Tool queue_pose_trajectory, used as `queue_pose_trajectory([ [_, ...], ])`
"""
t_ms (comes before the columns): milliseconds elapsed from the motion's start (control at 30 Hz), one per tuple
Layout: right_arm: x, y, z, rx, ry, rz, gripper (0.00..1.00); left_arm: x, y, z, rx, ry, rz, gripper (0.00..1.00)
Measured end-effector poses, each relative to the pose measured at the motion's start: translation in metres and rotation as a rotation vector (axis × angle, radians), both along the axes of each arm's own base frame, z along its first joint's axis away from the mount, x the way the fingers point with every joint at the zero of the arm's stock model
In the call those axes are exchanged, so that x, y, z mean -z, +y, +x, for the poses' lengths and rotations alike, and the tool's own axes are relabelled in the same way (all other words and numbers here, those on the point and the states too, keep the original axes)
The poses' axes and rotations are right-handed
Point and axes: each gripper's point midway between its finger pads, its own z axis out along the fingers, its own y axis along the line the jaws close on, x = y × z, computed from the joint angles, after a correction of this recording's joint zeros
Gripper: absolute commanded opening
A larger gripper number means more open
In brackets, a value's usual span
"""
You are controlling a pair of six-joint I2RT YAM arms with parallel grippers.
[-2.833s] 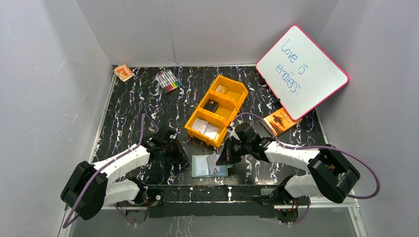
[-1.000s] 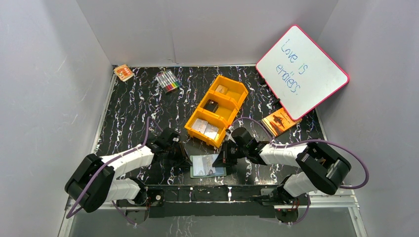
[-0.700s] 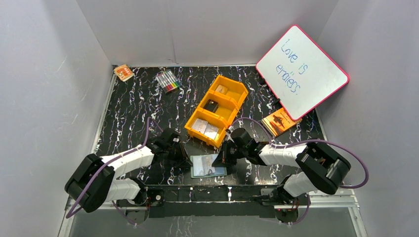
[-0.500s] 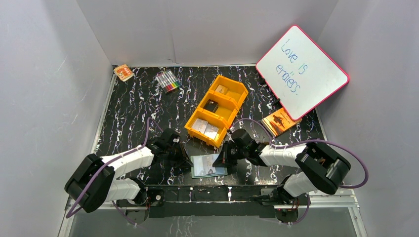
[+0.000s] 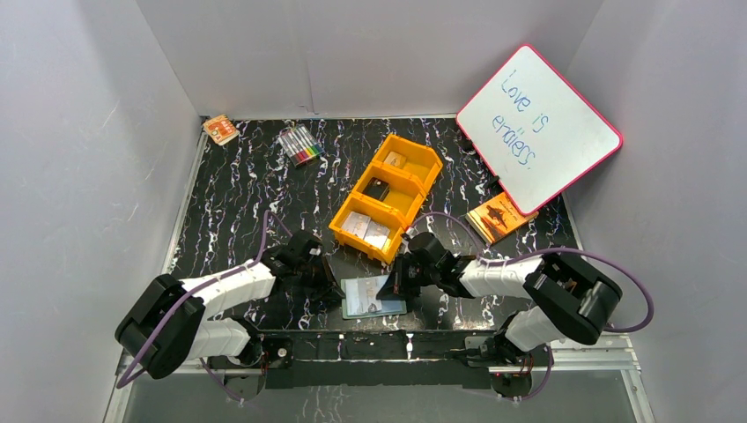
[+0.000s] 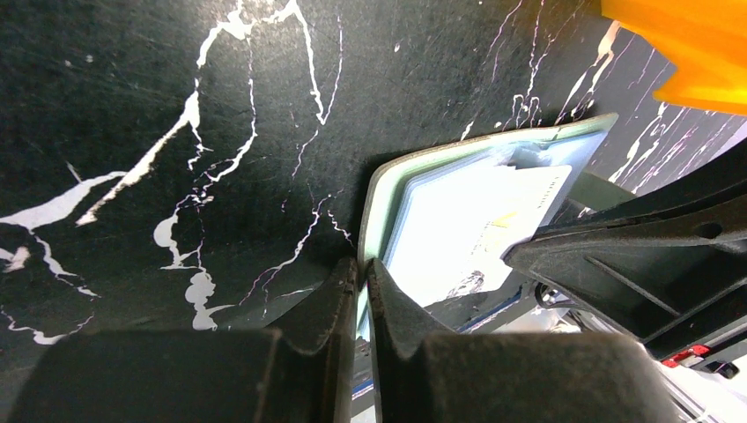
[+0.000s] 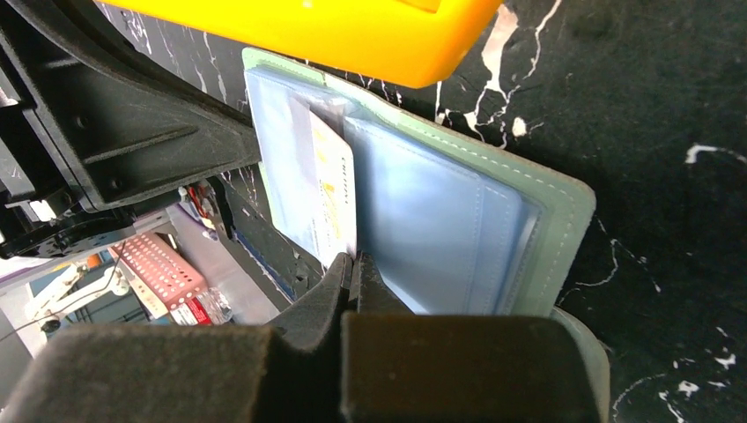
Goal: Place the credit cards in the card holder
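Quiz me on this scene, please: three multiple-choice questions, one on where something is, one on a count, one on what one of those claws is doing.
1. Where does the wallet lie?
A) on a shelf
B) leaning against the back wall
C) on the table, between the left gripper and the right gripper

2. How many compartments has the orange tray?
A) three
B) two
C) five

3. What is the right gripper doing?
A) hanging wide open
B) pinching a card at the wallet
C) resting far from everything

Answers:
1 C: the wallet lies open and flat on the dark table, with a gripper at each side.
2 A: two dividers split the tray into three.
3 B: its fingertips are shut on the pale card's edge, over the wallet's blue inner side.
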Motion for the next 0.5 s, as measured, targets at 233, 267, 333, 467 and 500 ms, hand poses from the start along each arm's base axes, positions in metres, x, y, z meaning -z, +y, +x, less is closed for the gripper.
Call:
queue_pose_trajectory([
  [233, -0.0003, 0.0064, -0.0010, -0.011, -0.005, -0.007, 0.00, 0.0004, -0.0020, -0.0009, 0.007, -0.002, -0.002, 0.01],
  [267, -0.0008, 0.0074, -0.0008, -0.012, -0.007, -0.007, 0.00, 0.0003, -0.0022, -0.0009, 0.007, -0.002, -0.002, 0.01],
  [333, -0.0016, 0.0090, -0.0010, -0.014, -0.013, -0.008, 0.00, 0.0003, -0.0022, -0.0011, 0.007, -0.002, -0.002, 0.00],
  [467, -0.0009, 0.0095, -0.0016, -0.013, -0.019, -0.016, 0.12, 0.0002, -0.0028, -0.0011, 0.006, -0.003, -0.002, 0.00],
  [500, -0.0003, 0.0091, -0.0017, -0.012, -0.021, -0.020, 0.17, 0.0002, -0.0029, -0.0011, 0.005, -0.002, -0.003, 0.00],
])
